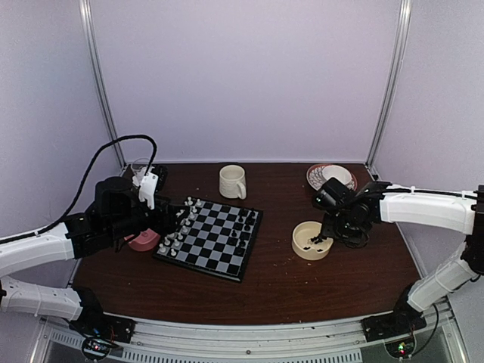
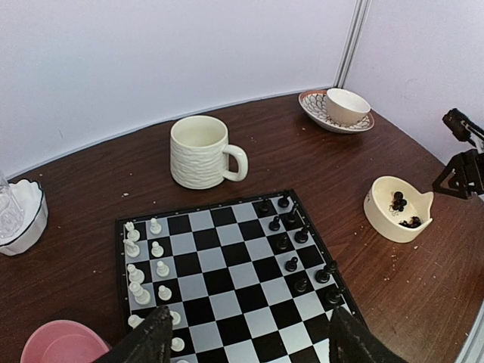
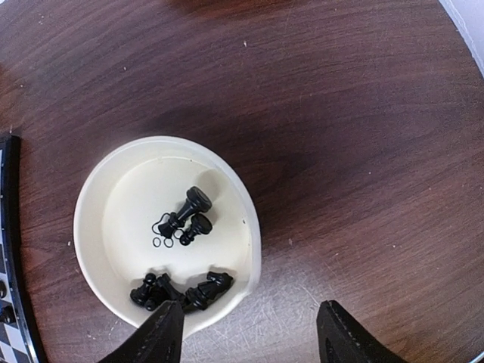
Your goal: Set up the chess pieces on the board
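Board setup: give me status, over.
Both open and empty: left pincer at the board edge, right pincer above the cream bowl. Board part set; black pieces lie in the bowl. Nothing between bowl and board.

A robotics lab booth: plain pale wall panels (image 1: 242, 76) and metal posts (image 1: 389, 83) stand beyond the left pincer (image 2: 249, 321) and right pincer (image 3: 249, 314), a dark wooden surface (image 1: 287, 283) below them, an aluminium rail (image 1: 249, 344) behind.
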